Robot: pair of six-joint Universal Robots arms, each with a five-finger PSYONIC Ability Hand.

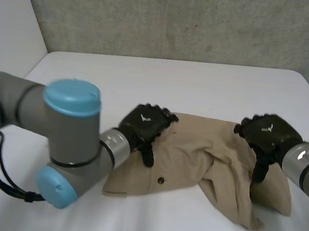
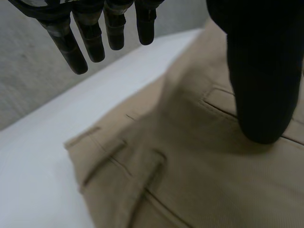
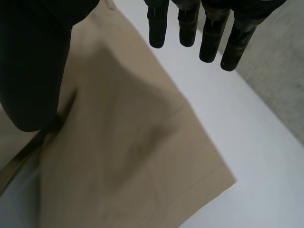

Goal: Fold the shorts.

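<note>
- Left arm (image 1: pixel 68 140), with its grey elbow and light-blue caps, sits closest to the head view and reaches inward to the cloth.
- White counter (image 1: pixel 201 81) carries the work, with bare surface on all sides of it.
- Tan shorts (image 1: pixel 205 158) lie near the middle of the counter, not flat: the waist end is toward the left hand, a leg toward the right hand, and the middle is bunched, with a flap pointing at the near edge.
- Left hand (image 1: pixel 143 122) moves above the far waist corner. Its thumb (image 2: pixel 259 71) hovers above the cloth while its fingers (image 2: pixel 90 42) hang straight and apart, above the counter past the edge, clamped on nothing.
- Right hand (image 1: pixel 266 133) moves above the leg end in the same way: thumb (image 3: pixel 33 71) above the cloth, fingers (image 3: pixel 209 38) straight and spread beyond the edge, gripping nothing.
- Step in hand, as I judge it: both hands are above the far edge, ready to take hold. The next move calls for closing fingers against thumbs on that edge, then carrying it over together, evenly, so the bunched middle does not drag.
- Belt loops (image 2: pixel 102 159) and the stitched hem (image 3: pixel 204 175) mark the two ends; a dark button (image 1: pixel 161 180) shows near the waist.
- Hard to make out: how the layers lie in the bunched middle, and the cloth beneath each palm.
</note>
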